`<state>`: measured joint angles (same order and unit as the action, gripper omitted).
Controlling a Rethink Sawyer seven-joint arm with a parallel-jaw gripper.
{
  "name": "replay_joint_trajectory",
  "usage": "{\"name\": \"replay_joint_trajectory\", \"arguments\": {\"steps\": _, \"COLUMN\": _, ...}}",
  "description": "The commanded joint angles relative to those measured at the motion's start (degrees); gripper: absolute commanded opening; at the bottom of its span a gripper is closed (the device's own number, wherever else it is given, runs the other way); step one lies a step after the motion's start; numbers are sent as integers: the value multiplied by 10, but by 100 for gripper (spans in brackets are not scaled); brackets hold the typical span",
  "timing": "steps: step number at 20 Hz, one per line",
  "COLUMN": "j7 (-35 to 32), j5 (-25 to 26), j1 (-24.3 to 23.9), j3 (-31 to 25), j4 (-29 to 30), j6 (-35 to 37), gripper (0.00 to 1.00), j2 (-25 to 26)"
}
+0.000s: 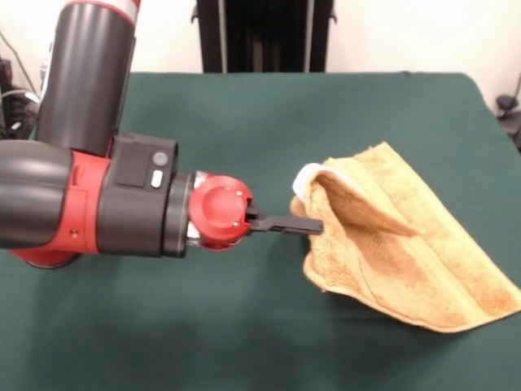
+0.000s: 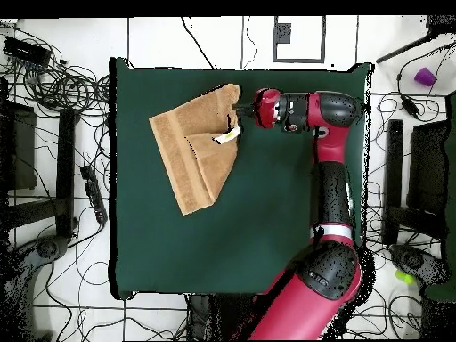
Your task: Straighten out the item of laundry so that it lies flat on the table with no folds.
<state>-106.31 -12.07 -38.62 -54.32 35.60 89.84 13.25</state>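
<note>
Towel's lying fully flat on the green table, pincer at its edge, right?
Not flat. The towel is folded over itself, with a flap raised where the pincer meets its edge; the front view shows this best. The rest holds: it is on the green table, and the pincer is at its edge.

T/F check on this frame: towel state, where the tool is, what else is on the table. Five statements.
1. The towel lies flat with no folds. False: one corner is folded over it.
2. The tool is at the towel's folded edge. True.
3. The arm is drawn back out of view. False: it reaches across the table.
4. The towel is the only loose item on the table. True.
5. The towel hangs off the table edge. False: the overhead view shows all of it on the tabletop.
</note>
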Motion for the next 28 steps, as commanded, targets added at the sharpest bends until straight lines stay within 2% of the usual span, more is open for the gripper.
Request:
{"name": "replay_joint_trajectory", "arguments": {"steps": 1, "j7": 150, "j5": -6, "j1": 18, "j3": -26, "j4": 44, "j6": -30, "gripper": 0, "j2": 14}}
{"name": "replay_joint_trajectory", "arguments": {"steps": 4, "j7": 154, "j5": -23, "j1": 6, "j3": -38, "j4": 46, "j6": -22, "gripper": 0, "j2": 22}}
{"name": "replay_joint_trajectory", "arguments": {"steps": 7, "j7": 186, "j5": -53, "j1": -36, "j3": -75, "j4": 92, "j6": -52, "gripper": 0, "j2": 46}}
{"name": "replay_joint_trajectory", "arguments": {"steps": 9, "j7": 211, "j5": -64, "j1": -68, "j3": -92, "j4": 117, "j6": -35, "gripper": 0, "j2": 66}}
{"name": "replay_joint_trajectory", "arguments": {"steps": 11, "j7": 236, "j5": -70, "j1": -95, "j3": -101, "j4": 120, "j6": 11, "gripper": 0, "j2": 88}}
{"name": "replay_joint_trajectory", "arguments": {"steps": 14, "j7": 249, "j5": -79, "j1": -116, "j3": -107, "j4": 93, "j6": 104, "gripper": 0, "j2": 112}}
{"name": "replay_joint_trajectory", "arguments": {"steps": 20, "j7": 177, "j5": -79, "j1": -162, "j3": -110, "j4": 95, "j6": 291, "gripper": 0, "j2": 103}}
{"name": "replay_joint_trajectory", "arguments": {"steps": 24, "j7": 167, "j5": -91, "j1": -179, "j3": -127, "j4": 85, "j6": 345, "gripper": 0, "j2": 129}}
{"name": "replay_joint_trajectory", "arguments": {"steps": 28, "j7": 173, "j5": -96, "j1": -176, "j3": -143, "j4": 65, "j6": 364, "gripper": 0, "j2": 152}}
